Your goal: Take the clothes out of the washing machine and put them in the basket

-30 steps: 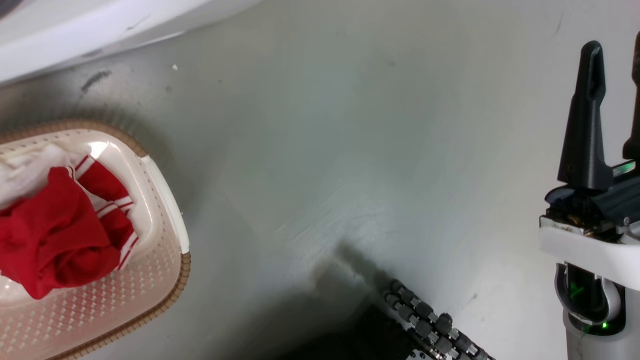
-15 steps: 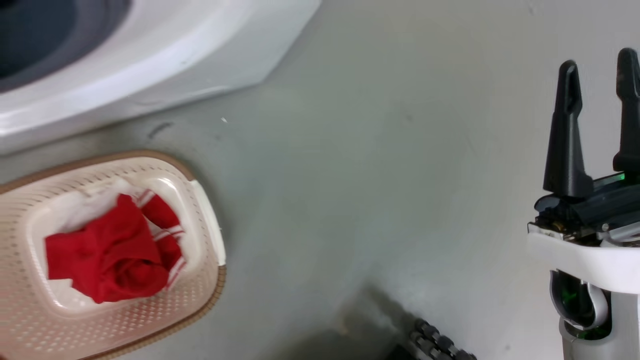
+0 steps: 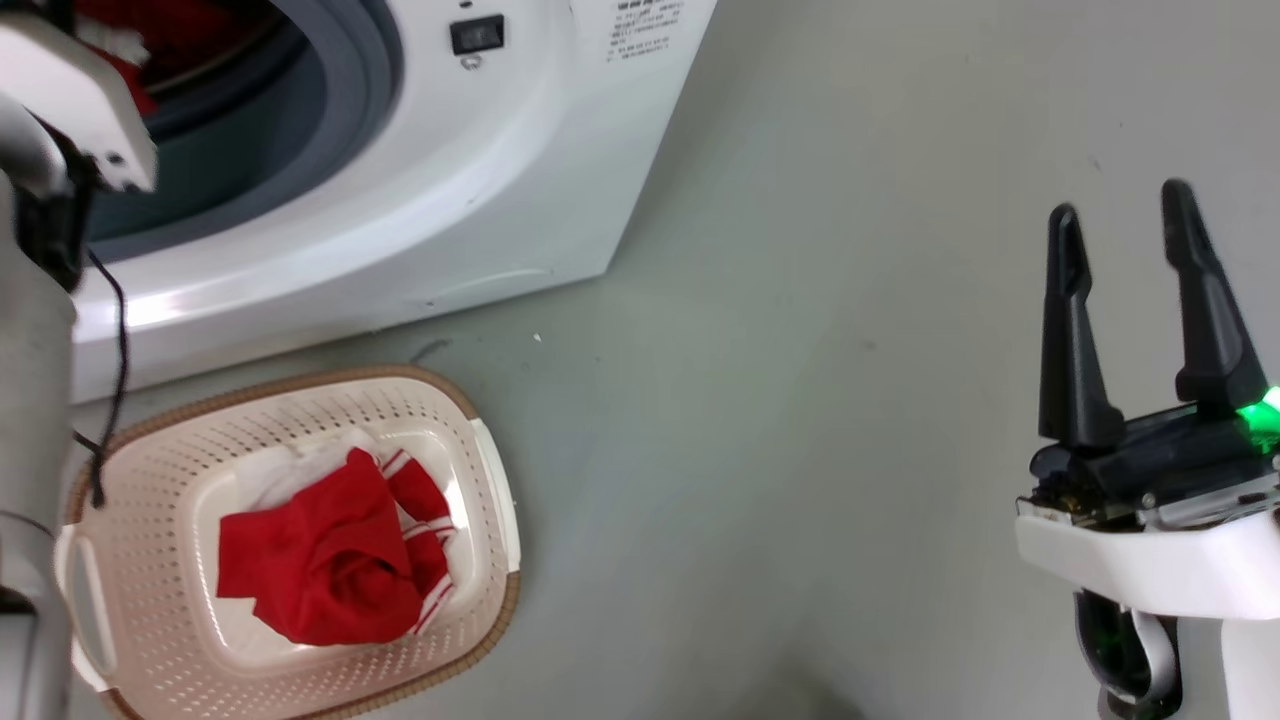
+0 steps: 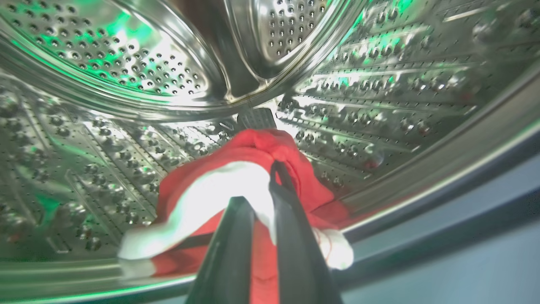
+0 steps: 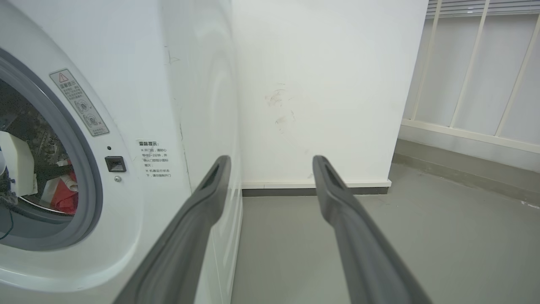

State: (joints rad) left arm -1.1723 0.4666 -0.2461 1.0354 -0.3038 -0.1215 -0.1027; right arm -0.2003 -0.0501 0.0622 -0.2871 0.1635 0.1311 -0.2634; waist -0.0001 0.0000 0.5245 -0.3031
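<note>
The white washing machine (image 3: 450, 180) stands at the upper left with its porthole open. My left arm (image 3: 30, 400) reaches into it. Inside the steel drum (image 4: 126, 63), my left gripper (image 4: 259, 183) is shut on a red garment with white trim (image 4: 270, 143), which bunches around the fingers. That garment (image 5: 65, 198) also shows through the porthole in the right wrist view. The cream basket (image 3: 490, 620) sits on the floor before the washer, holding a crumpled red garment (image 3: 320, 560). My right gripper (image 3: 1120, 203) hovers open and empty to the right, well away from both.
Grey floor (image 3: 800, 450) stretches between the basket and my right gripper. In the right wrist view a white wall (image 5: 316, 84) stands behind the washer (image 5: 147, 84), and a panelled wall (image 5: 476, 84) runs along the right.
The head camera has tilted up: the washer's front and porthole have come into the picture and the basket has slid right and down. My left arm now shows at the left edge.
</note>
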